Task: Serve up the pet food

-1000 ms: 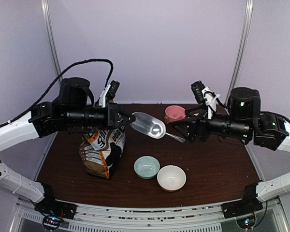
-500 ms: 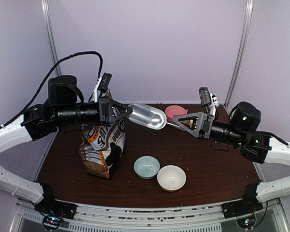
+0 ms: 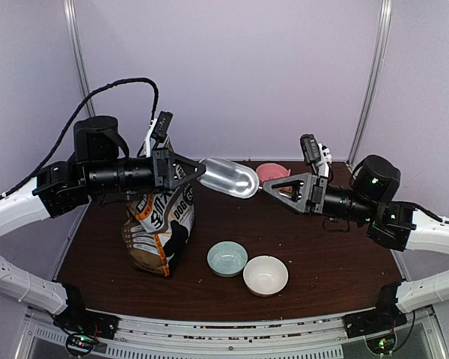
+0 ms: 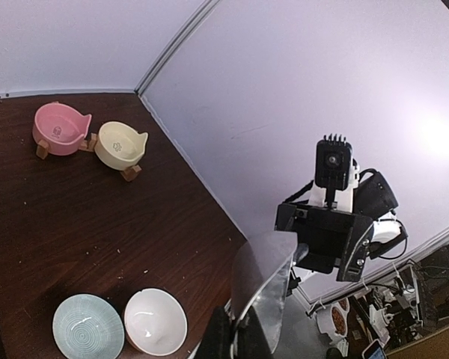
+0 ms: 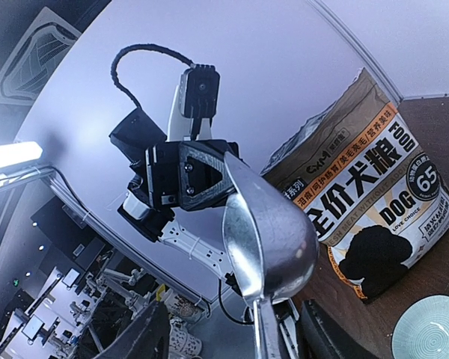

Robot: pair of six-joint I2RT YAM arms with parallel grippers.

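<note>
here the left gripper (image 3: 199,173) is pinched tight on the far end of a metal scoop (image 3: 230,178), holding it in mid-air with its thin handle (image 5: 263,323) pointing across at the right gripper (image 3: 269,187), whose jaws stand apart on either side of that handle and, as far as the wrist view shows, are not touching it

no pet food shows in any view: the scoop looks empty from above, and the teal bowl (image 3: 227,258) and white bowl (image 3: 266,274) side by side near the arms are bare, so the kibble is judged to be inside the brown paper bag (image 3: 159,232) standing upright just below the left gripper

a pink bowl (image 4: 58,129) and a cream bowl (image 4: 120,144) sit together at the far edge of the dark table (image 3: 329,250)

the step in hand reads as a handover of the scoop from left to right; to do it well, the right jaws should shut squarely on the handle, well back from the scoop's bowl, and only once that grip is firm should the left fingers let go, since a scoop released early would drop to the table; keeping the handle centred between the pads and the scoop level would avoid a skewed grip that could spill kibble later, and the freed left arm could then steady the bag's mouth
</note>
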